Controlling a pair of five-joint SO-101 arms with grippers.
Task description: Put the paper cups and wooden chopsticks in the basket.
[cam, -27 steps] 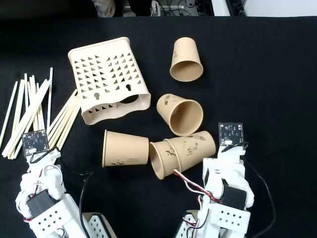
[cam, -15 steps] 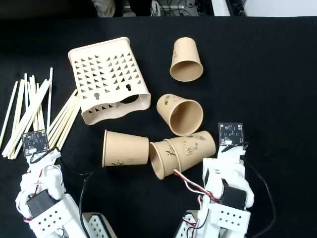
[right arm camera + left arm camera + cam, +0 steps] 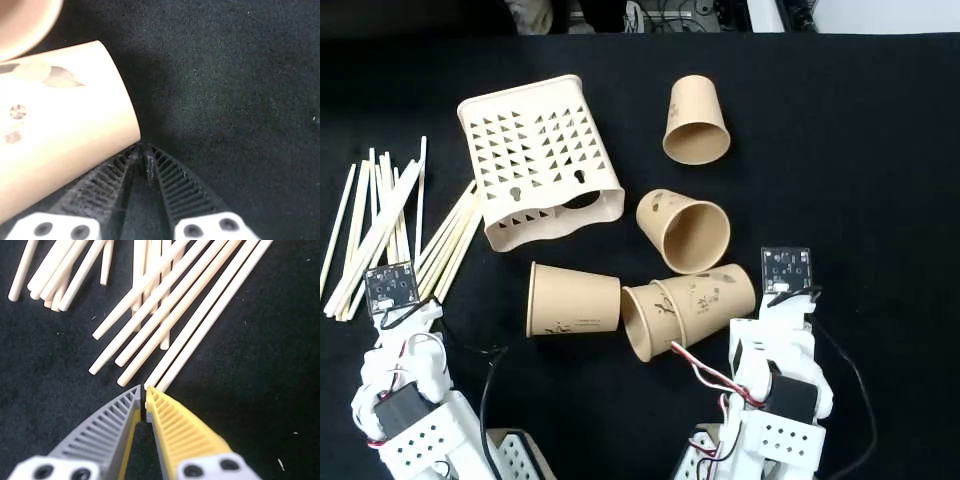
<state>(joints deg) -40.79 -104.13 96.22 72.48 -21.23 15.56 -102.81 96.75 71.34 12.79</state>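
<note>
A cream perforated basket lies on its side at the back left of the black table. Paper cups lie on their sides: one at the back, one in the middle, one in front of the basket, and two nested. Wooden chopsticks are spread at the left. My left gripper is shut and empty, its tips just short of the chopstick ends. My right gripper is shut and empty, tips beside the base of the nested cup.
The left arm's wrist sits at the front left beside the chopsticks, the right arm's wrist at the front right beside the nested cups. Open black cloth spreads over the right side.
</note>
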